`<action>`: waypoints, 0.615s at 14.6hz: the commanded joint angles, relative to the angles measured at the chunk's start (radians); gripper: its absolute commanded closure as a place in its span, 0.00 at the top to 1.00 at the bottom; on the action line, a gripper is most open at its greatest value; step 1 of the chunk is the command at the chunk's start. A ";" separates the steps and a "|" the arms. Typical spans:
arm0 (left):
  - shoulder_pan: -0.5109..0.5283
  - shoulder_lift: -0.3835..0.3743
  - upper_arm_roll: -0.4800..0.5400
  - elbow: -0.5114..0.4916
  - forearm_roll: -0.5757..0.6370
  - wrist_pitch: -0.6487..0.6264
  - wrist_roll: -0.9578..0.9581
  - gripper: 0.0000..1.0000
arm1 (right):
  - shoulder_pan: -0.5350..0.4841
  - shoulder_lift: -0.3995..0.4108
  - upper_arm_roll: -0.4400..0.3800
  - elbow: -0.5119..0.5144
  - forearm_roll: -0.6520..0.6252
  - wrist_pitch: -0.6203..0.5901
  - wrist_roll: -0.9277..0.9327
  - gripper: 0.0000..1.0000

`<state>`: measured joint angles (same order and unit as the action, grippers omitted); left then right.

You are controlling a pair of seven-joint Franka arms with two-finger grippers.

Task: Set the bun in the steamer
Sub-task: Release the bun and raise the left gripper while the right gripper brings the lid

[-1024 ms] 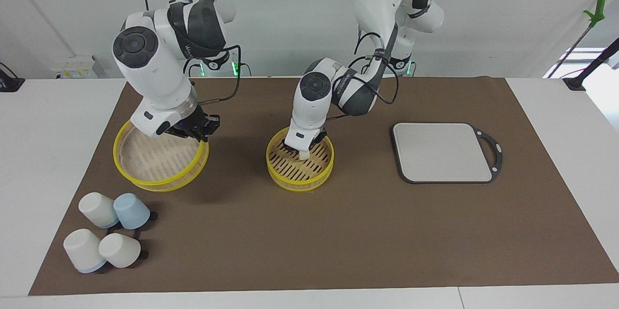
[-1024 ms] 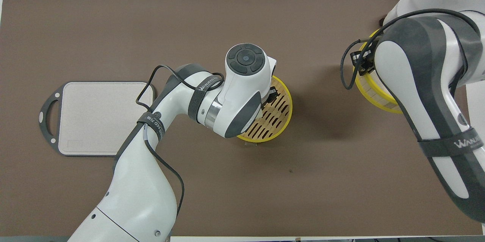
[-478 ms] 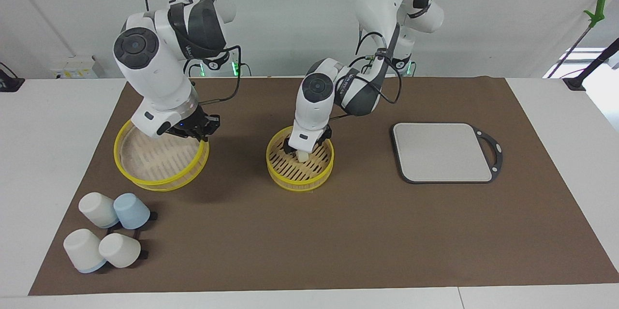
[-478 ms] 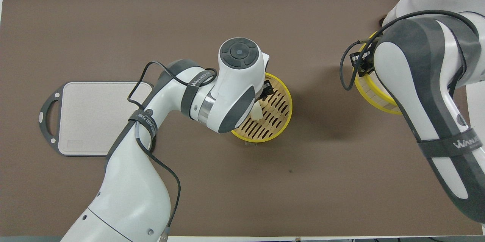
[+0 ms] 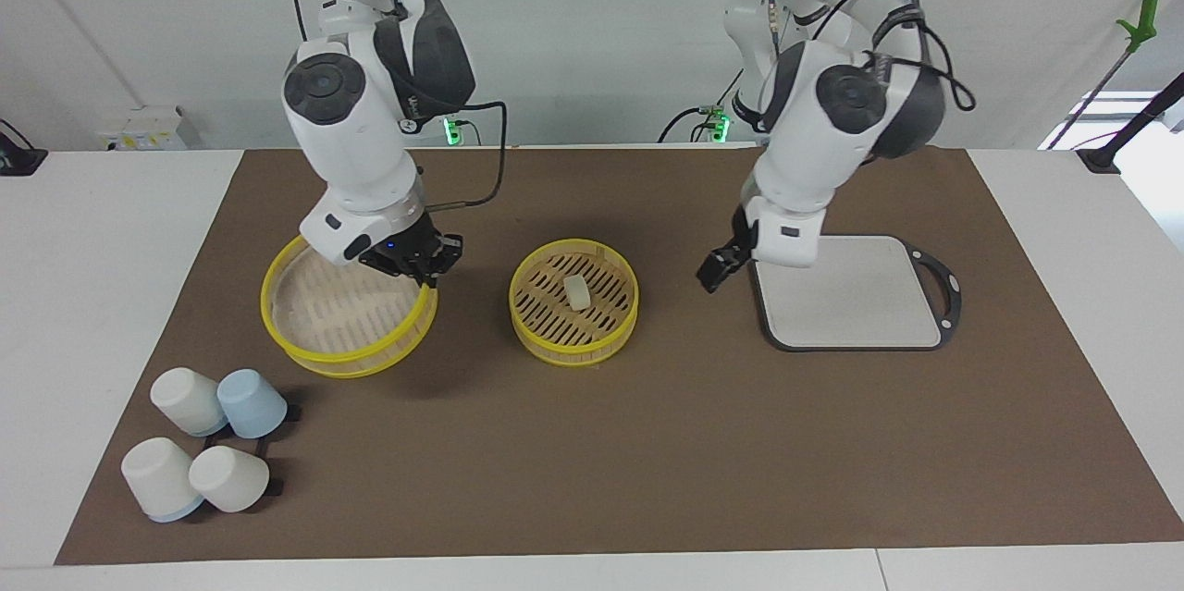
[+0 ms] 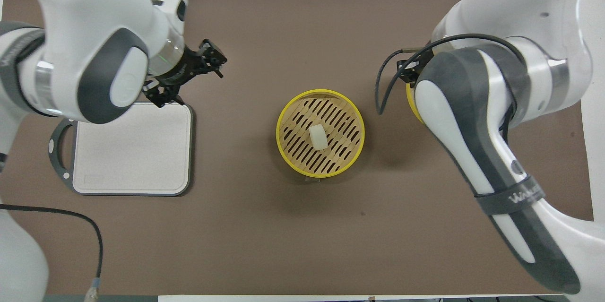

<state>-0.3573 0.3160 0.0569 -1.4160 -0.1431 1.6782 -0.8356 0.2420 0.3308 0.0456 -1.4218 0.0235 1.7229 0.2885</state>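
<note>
The bun (image 5: 577, 292) (image 6: 318, 136) lies alone on the slatted floor of the steamer (image 5: 572, 248) (image 6: 320, 91) at the middle of the mat. My left gripper (image 5: 717, 271) (image 6: 188, 76) hangs open with nothing in it, over the mat at the grey board's corner, well clear of the steamer. My right gripper (image 5: 413, 264) is shut on the rim of the paler-floored tier (image 5: 344, 325), which hangs in the air beside the steamer toward the right arm's end. In the overhead view the right arm hides nearly all of that tier (image 6: 410, 103).
A flat grey board (image 5: 851, 290) (image 6: 132, 151) with a dark rim lies toward the left arm's end. Several white and blue cups (image 5: 208, 438) stand upside down on a rack at the mat's corner farthest from the robots, toward the right arm's end.
The left gripper opened, let go of the bun in the steamer, rose and swung away to the board. The right gripper carried the paler tier closer to the steamer.
</note>
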 commanded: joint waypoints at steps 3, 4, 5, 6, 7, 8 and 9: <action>0.220 -0.077 -0.014 -0.035 0.011 -0.098 0.264 1.00 | 0.173 0.040 0.003 0.056 0.029 0.041 0.317 0.00; 0.250 -0.092 -0.014 -0.049 0.013 -0.113 0.321 1.00 | 0.213 0.060 0.002 0.063 0.038 0.052 0.371 0.00; 0.271 -0.113 -0.012 -0.069 0.013 -0.127 0.366 1.00 | 0.244 0.085 0.002 0.082 0.038 0.058 0.429 0.00; 0.287 -0.139 -0.009 -0.099 0.019 -0.139 0.409 1.00 | 0.279 0.118 0.000 0.115 0.038 0.066 0.484 0.00; 0.293 -0.165 -0.011 -0.130 0.057 -0.141 0.461 1.00 | 0.314 0.155 -0.001 0.142 0.036 0.070 0.530 0.00; 0.293 -0.187 -0.011 -0.161 0.091 -0.141 0.511 1.00 | 0.336 0.181 -0.003 0.158 0.030 0.084 0.567 0.00; 0.299 -0.219 -0.011 -0.202 0.092 -0.140 0.541 1.00 | 0.345 0.192 0.000 0.156 0.030 0.115 0.584 0.00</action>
<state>-0.0605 0.1894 0.0566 -1.4995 -0.0904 1.5342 -0.3617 0.5700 0.4562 0.0507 -1.3398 0.0471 1.8190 0.8253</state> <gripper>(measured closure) 0.000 0.907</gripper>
